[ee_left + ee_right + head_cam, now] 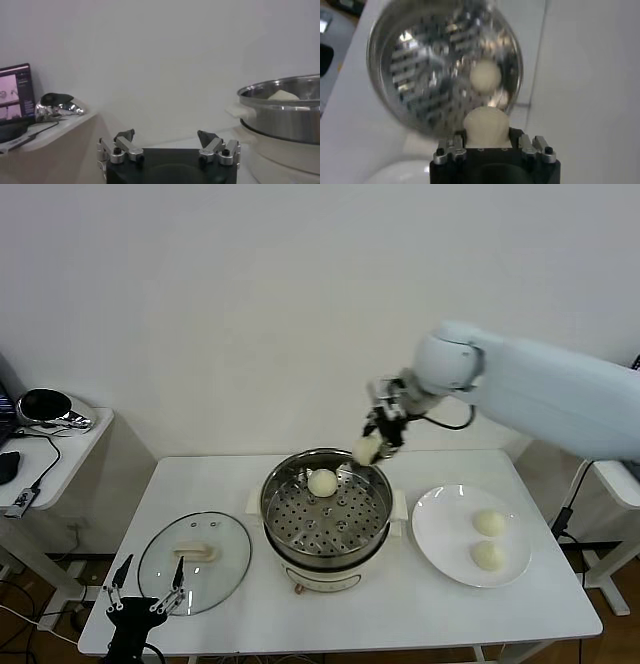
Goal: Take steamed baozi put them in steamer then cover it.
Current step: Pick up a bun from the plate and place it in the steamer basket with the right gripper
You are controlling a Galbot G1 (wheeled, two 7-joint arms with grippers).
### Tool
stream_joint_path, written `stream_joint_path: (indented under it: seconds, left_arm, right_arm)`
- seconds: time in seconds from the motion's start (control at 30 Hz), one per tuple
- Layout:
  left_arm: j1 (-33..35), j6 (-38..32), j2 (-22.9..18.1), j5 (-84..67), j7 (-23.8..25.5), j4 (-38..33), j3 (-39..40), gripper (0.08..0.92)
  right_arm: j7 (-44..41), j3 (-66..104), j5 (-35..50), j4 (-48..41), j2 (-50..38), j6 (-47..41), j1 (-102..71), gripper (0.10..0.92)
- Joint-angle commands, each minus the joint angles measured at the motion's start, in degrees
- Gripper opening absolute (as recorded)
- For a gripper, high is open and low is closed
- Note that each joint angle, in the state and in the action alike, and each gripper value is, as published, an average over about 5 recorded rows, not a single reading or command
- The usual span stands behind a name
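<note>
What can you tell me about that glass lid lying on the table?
The cover is a round, clear glass lid with a thin metal rim and a cream rectangular handle at its centre. It lies flat on the white table, handle up, near the front left corner, beside the steamer and apart from it. The left end effector hovers at its front edge.

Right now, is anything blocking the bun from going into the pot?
Nothing visible. The right gripper holds a bun above the pot's far rim. The pot is open; its lid lies on the table beside it.
</note>
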Motion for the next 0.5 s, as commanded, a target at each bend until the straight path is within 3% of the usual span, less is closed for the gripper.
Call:
stream_joint_path:
  seconds: [0.03,0.5]
  left_arm:
    - [0.11,-0.07,-0.28,0.11,-0.04,-0.32,-0.57,0.823]
    - [0.94,-0.32,-0.79,0.30,-0.05,-0.73,-0.98,0.823]
  right_arm:
    - [4.64,-2.85,6.32,-5.14,14.97,-6.71,-3.07,0.543]
    - [6.30,-3.01,6.04,-8.96,18.25,-10.57,-10.09,0.543]
